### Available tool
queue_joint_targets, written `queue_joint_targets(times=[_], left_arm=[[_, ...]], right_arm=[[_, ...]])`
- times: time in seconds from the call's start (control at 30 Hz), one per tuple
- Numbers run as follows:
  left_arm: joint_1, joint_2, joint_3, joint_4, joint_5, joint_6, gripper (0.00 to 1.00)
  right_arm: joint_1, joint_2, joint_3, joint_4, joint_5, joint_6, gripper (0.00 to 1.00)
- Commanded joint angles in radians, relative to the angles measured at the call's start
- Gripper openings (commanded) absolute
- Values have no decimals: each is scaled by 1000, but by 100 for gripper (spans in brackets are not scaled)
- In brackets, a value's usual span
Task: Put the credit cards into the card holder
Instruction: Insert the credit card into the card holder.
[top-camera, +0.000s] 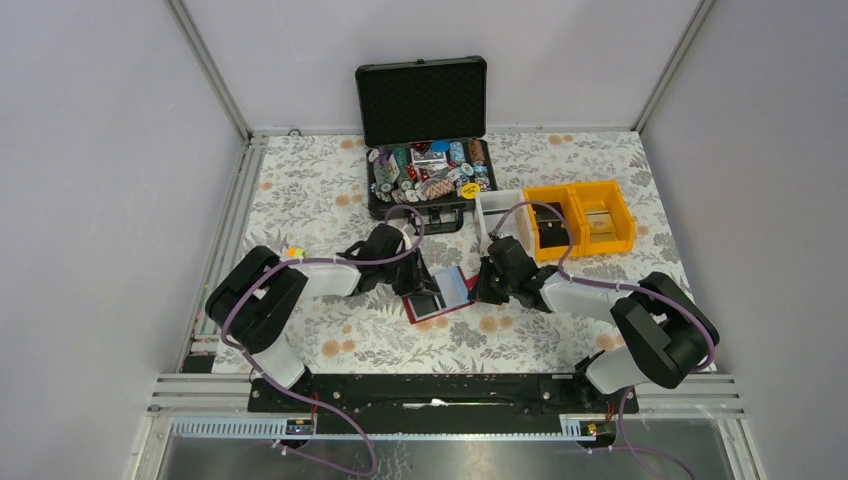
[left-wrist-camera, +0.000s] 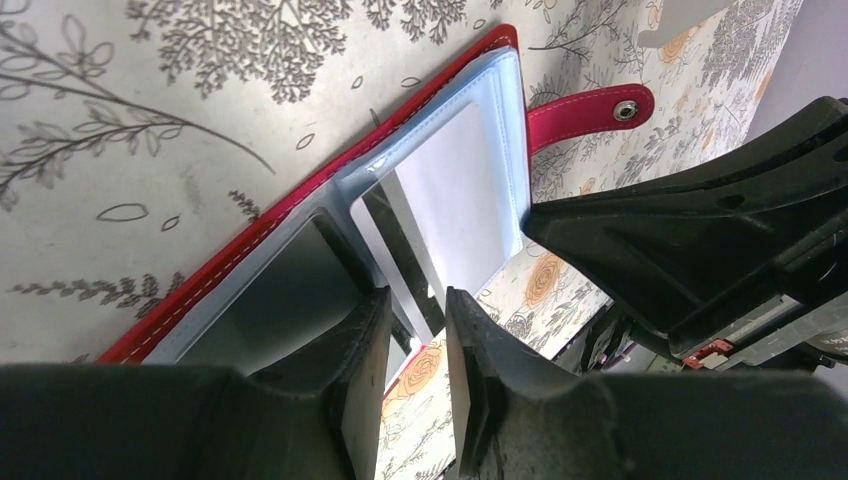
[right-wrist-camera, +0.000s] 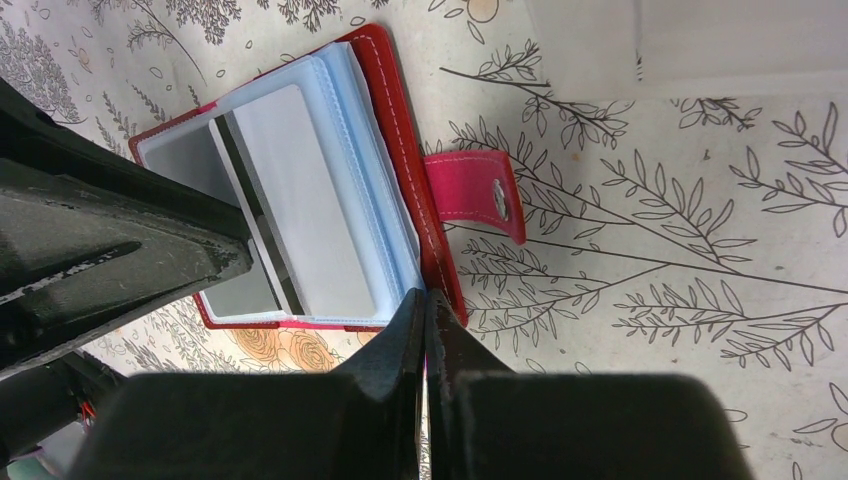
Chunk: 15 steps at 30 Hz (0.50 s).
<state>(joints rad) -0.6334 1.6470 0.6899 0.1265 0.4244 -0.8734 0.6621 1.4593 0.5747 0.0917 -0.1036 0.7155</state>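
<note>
red card holder (top-camera: 440, 298) open between left gripper (left-wrist-camera: 418, 300), right gripper (right-wrist-camera: 425, 300)

Left gripper (left-wrist-camera: 417, 300): fingers stand apart over the near end of the credit card (left-wrist-camera: 450, 190), which is hidden, so I can't tell if they touch it. They also block the near half of the card holder (left-wrist-camera: 470, 100) in that wrist view. Right gripper (right-wrist-camera: 425, 297): tips pressed together at the holder's edge. Whether sleeve or red cover sits between them is hidden. From the top, both grippers overlap the holder and the slots are unreadable. Chips (top-camera: 430, 170) in the black case (top-camera: 422, 100) are too small to count. Yellow bins (top-camera: 578, 205): contents unclear. White bin (right-wrist-camera: 700, 40): partly covered by the right arm.
</note>
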Motion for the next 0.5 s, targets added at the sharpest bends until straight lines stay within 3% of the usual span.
queue_joint_targets(times=[0.0,0.37,0.47], left_arm=[[-20,30,47,35,15,-11,29],[-38,29,70,40,24,-25,27],[-32,-5,70,10,6,-3,31]], right_arm=[[2,18,-6,-10,-8,-7,0],[3,7,-13,-9,-2,-3,0],[3,-9,-11,-22,22,0,3]])
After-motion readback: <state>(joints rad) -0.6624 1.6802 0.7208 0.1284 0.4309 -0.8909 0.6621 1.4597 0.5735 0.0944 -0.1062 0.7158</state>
